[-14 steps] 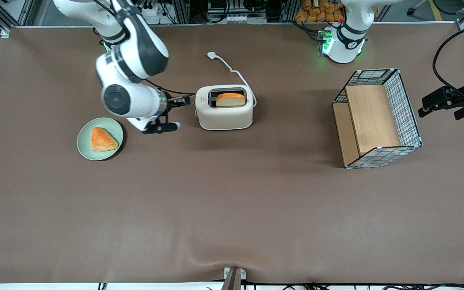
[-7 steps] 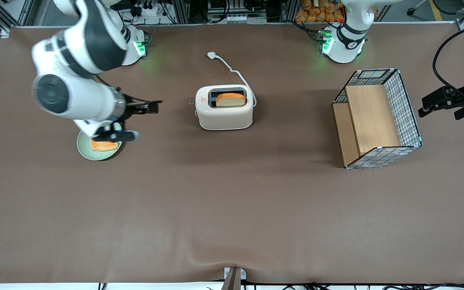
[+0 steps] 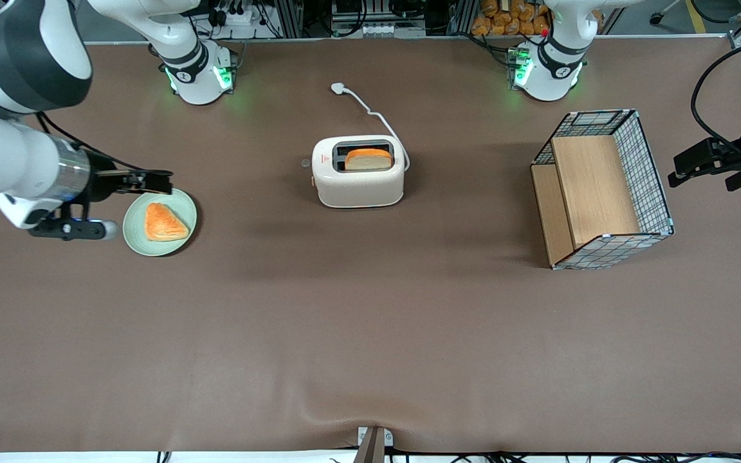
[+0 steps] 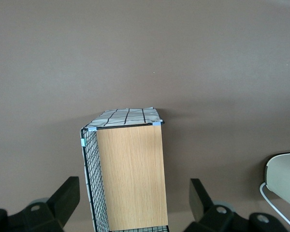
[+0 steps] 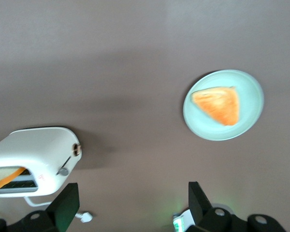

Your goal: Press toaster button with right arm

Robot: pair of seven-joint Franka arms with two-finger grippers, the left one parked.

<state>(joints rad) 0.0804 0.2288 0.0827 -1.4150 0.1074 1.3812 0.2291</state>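
The cream-white toaster [image 3: 357,183] stands mid-table with a slice of toast [image 3: 368,159] in its slot. The toaster button [image 3: 306,163], a small pale-grey tab, sticks out of the narrow end that faces the working arm. The right arm's gripper [image 3: 159,182] is open and empty. It hovers high above the table, well away from the toaster toward the working arm's end. The right wrist view shows the gripper [image 5: 133,208] with its jaws wide apart, the toaster [image 5: 34,150] and the button [image 5: 63,171].
The green plate [image 3: 132,225] holds an orange bread wedge [image 3: 164,222]; it also shows in the right wrist view [image 5: 251,92]. The toaster's white cord and plug [image 3: 370,114] lie farther from the camera. A wire-and-wood basket [image 3: 602,186] stands toward the parked arm's end.
The right arm has pulled away from the toaster's button end, moving toward the working arm's end of the table, and has risen high above it. The toaster and toast have not moved.
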